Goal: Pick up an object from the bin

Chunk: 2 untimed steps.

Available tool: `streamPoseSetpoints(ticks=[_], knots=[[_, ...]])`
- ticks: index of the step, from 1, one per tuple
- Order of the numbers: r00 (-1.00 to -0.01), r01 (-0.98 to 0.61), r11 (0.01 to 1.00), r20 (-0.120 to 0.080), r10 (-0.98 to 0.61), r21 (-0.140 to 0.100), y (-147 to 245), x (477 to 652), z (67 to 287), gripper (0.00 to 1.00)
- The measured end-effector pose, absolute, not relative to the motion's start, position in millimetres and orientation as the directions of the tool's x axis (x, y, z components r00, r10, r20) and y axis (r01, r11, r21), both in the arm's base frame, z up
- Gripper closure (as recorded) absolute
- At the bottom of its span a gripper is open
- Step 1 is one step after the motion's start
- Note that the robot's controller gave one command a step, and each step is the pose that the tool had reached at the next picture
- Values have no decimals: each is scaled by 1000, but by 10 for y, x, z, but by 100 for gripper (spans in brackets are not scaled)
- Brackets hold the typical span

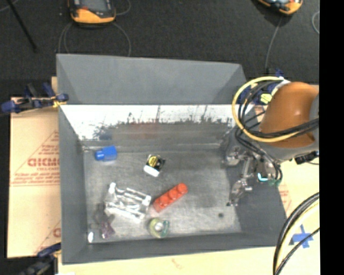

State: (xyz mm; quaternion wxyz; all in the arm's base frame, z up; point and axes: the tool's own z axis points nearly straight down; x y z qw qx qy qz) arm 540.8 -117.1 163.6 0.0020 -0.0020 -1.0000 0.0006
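The arm's jaws hang low at the right side of the grey metal bin (70, 161), close to its right wall. They are a dark tangle of metal under the wrist (248, 171). How far apart they stand, or whether anything sits between them, cannot be made out. The rounded orange cover (287, 113) and looping black and yellow cables (252, 115) hide the arm above them, and the cover is cut off at the right. The floor under the jaws is bare, and every loose thing lies well to their left. Nearest is a red ridged plastic block (170, 197), lying slantwise at mid-floor. Beyond it lie a clear and white plastic frame (127, 201) and a small round greenish roll (158, 228) by the front wall. A dark purplish piece (105, 225) in the front left corner is too murky to name. Further back lie a little white, yellow and black part (153, 164) and a small blue plastic cylinder (106, 154) near the left wall. The bin's floor is dull and scuffed, and dark streaks mark its pale back wall. The ground behind the bin is dark. An orange and black device (92, 12) is clipped by the top edge.
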Motion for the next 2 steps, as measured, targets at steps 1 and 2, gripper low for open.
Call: streamPoseSetpoints(ticks=[1,2], knots=[[-996,-92,996,-8,-92,-3,-267,5627,709,0],[-930,-368,930,-6,-368,0,328,5461,1012,0]])
